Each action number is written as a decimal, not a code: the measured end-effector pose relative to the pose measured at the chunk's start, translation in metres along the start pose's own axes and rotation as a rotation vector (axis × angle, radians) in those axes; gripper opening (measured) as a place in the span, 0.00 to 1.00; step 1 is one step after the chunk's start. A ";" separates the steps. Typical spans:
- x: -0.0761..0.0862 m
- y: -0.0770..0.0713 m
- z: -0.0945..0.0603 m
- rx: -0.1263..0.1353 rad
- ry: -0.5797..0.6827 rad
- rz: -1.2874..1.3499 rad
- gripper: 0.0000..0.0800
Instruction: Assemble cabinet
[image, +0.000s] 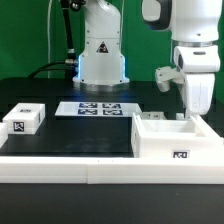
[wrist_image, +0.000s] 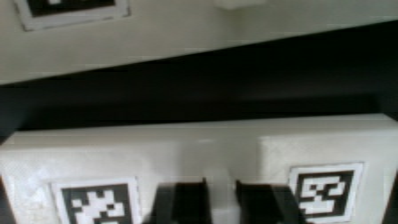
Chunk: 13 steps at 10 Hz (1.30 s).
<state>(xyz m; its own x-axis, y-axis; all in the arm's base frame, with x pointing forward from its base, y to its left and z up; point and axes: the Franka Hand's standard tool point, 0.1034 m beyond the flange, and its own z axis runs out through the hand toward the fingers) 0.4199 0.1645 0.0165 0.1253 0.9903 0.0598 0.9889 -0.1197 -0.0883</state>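
Black table (image: 60, 140): my gripper (image: 195, 112) is hanging at the cabinet box (image: 175, 150).
Fingers (wrist_image: 183, 205) are sitting nearly together, hold unclear; I'm wanting them square on the loose tagged panel behind the box.

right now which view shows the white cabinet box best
The exterior view: the whole cabinet box shows, open-topped, one tag on its side. The wrist view gives a blurred close-up, probably of the loose tagged panel behind the box.

No legible text; warning triangle (image: 101, 47) on robot base (image: 100, 68); fiducial tags (image: 181, 155) on cabinet (image: 155, 143).
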 end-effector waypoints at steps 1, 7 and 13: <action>0.000 0.000 0.000 0.000 0.000 0.000 0.08; -0.003 0.005 -0.023 -0.017 -0.019 0.016 0.09; -0.032 0.022 -0.051 -0.033 -0.041 0.031 0.09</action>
<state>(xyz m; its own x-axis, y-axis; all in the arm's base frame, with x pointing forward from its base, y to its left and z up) 0.4416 0.1265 0.0634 0.1530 0.9881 0.0164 0.9868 -0.1518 -0.0562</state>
